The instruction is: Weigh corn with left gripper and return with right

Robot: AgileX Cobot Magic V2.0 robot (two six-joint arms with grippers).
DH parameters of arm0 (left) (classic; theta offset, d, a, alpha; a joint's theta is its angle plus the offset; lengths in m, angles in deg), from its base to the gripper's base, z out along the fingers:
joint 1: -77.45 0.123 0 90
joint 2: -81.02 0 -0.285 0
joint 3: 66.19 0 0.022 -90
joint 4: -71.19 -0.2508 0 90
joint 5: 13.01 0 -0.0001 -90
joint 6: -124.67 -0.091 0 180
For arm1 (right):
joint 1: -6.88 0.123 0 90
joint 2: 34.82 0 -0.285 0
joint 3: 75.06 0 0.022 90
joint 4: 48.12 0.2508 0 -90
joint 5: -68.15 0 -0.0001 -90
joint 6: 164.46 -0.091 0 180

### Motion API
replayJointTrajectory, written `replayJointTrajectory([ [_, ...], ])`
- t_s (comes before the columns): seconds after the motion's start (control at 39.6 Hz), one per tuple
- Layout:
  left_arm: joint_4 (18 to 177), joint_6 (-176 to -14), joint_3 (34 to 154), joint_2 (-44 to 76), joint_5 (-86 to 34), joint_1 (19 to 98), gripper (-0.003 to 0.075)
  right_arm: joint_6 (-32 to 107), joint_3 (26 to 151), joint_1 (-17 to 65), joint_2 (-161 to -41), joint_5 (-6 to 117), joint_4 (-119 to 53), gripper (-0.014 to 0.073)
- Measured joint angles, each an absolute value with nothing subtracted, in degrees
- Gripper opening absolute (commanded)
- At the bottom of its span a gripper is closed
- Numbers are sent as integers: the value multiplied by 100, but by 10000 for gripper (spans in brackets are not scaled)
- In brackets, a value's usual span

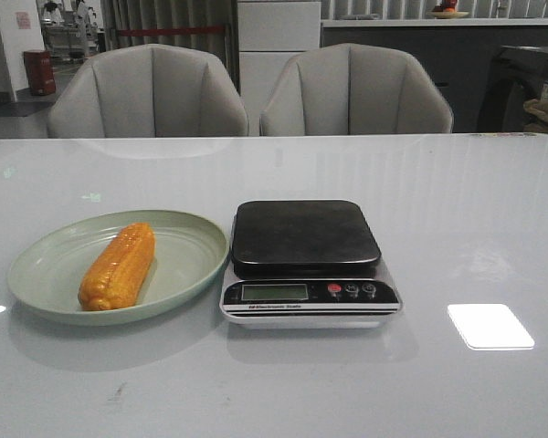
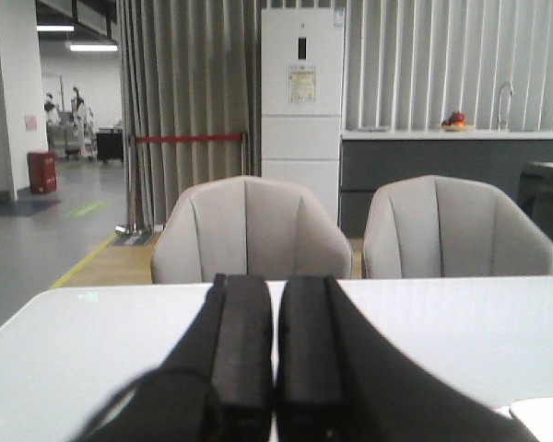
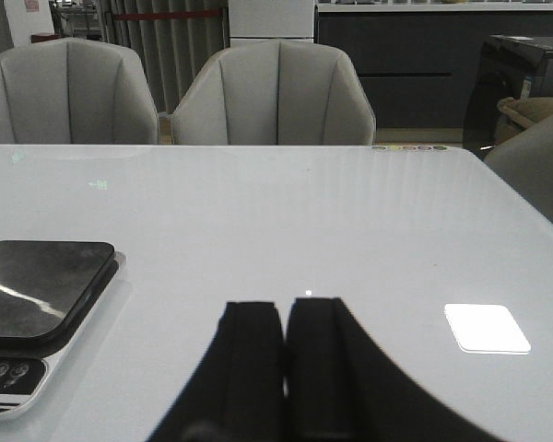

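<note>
The orange-yellow corn (image 1: 119, 266) lies on a pale green plate (image 1: 187, 239) at the front left of the white table. A digital scale (image 1: 306, 239) with a dark empty platform stands just right of the plate; it also shows in the right wrist view (image 3: 39, 285). Neither gripper shows in the front view. My left gripper (image 2: 276, 281) is part open and empty, held over the table's left part, facing the chairs. My right gripper (image 3: 285, 308) is part open and empty, over the table to the right of the scale.
Two grey chairs (image 1: 146, 91) (image 1: 356, 89) stand behind the table's far edge. A bright square light reflection (image 1: 490, 326) lies on the table right of the scale. A white rim (image 2: 544, 414) shows at the corner of the left wrist view.
</note>
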State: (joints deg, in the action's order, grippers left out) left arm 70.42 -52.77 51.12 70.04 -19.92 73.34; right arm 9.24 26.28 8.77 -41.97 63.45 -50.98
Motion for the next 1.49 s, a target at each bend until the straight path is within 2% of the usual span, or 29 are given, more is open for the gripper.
replayJointTrajectory([
  [0.13, 7119, -5277, 5703, 6534, -2750, 7334, 124, 924, 2628, 877, -4197, 6345, -5098, 155],
  [0.33, 7182, -5277, 5838, 6146, -3563, 7334, 124, 924, 2628, 877, -4197, 6345, -5098, 155],
  [0.61, 7195, -5277, 5631, 6046, -3663, 6997, 135, 924, 2628, 877, -4197, 6345, -5098, 155],
  [0.71, 7195, -5277, 5629, 5889, -3685, 6781, 205, 924, 2628, 877, -4197, 6345, -5098, 155],
  [0.86, 7195, -5277, 5684, 5470, -3718, 6511, 434, 924, 2628, 877, -4197, 6345, -5098, 155],
  [0.96, 7195, -5277, 5794, 5156, -3718, 6340, 531, 924, 2628, 877, -4197, 6345, -5098, 155],
  [1.21, 7348, -5277, 6099, 4045, -3656, 6082, 536, 924, 2628, 877, -4197, 6345, -5098, 155],
  [1.49, 7619, -5277, 6820, 2036, -3573, 5709, 535, 924, 2628, 877, -4197, 6345, -5098, 155],
])
